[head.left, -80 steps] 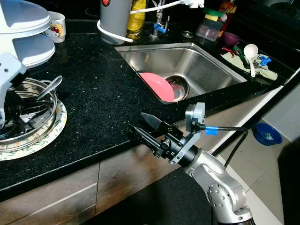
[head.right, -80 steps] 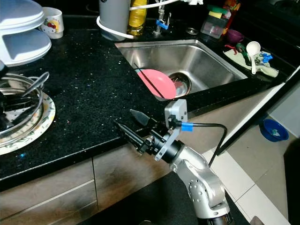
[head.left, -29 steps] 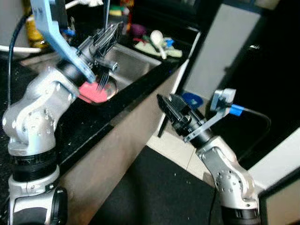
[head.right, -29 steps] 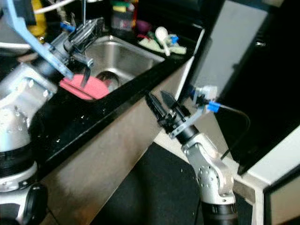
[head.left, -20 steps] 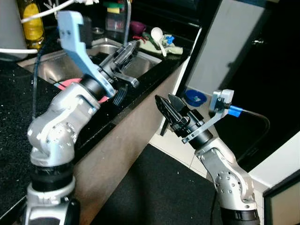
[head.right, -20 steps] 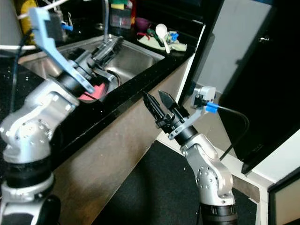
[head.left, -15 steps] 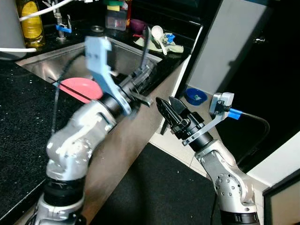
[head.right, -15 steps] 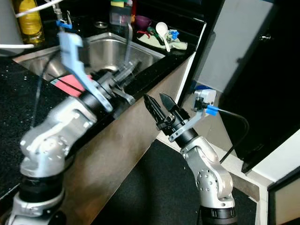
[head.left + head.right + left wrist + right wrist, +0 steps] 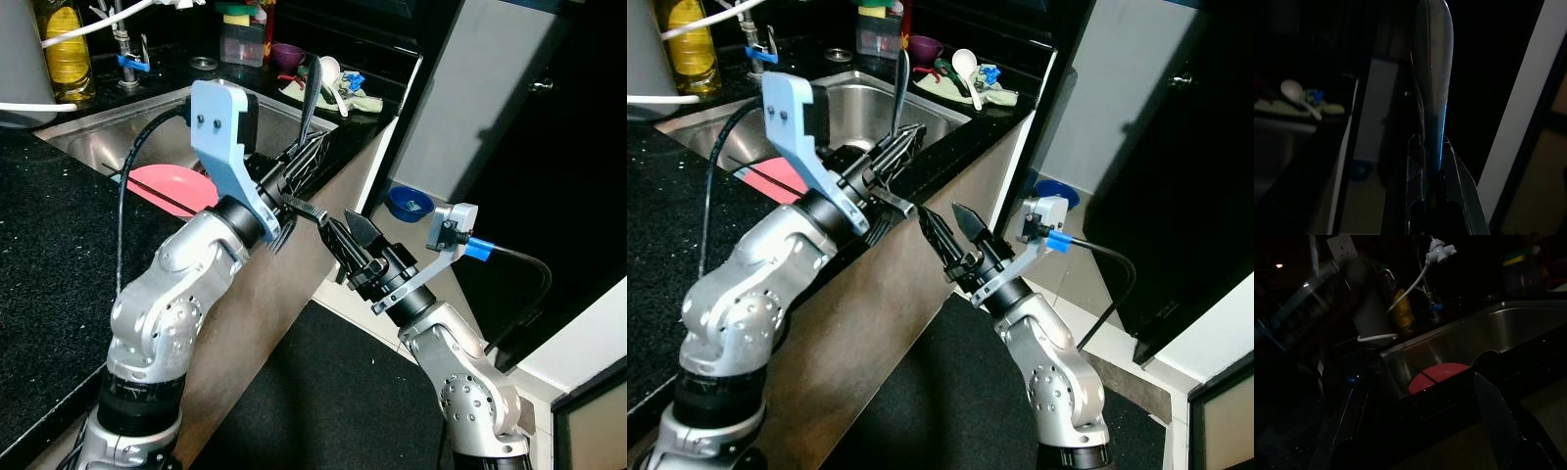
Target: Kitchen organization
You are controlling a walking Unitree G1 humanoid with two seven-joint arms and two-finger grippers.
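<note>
My left gripper is shut on a metal utensil, whose long handle stands up above the fingers over the counter's front edge by the sink. In the left wrist view the shiny handle rises from between the closed fingers. The utensil's lower end juts out below the gripper. My right gripper is open just below and to the right of it, off the counter and empty. A pink plate lies in the sink with a black chopstick across it; the plate also shows past the right fingers.
Black granite counter runs along the left. Behind the sink stand a yellow bottle, a tap and a clear container. A white spoon lies on a cloth at the counter's end. A blue bowl sits on the floor.
The camera has turned right, from the dish rack to the sink end. My left arm has swung in with the utensil, across the sink to the counter edge. The right gripper has closed in under it.
</note>
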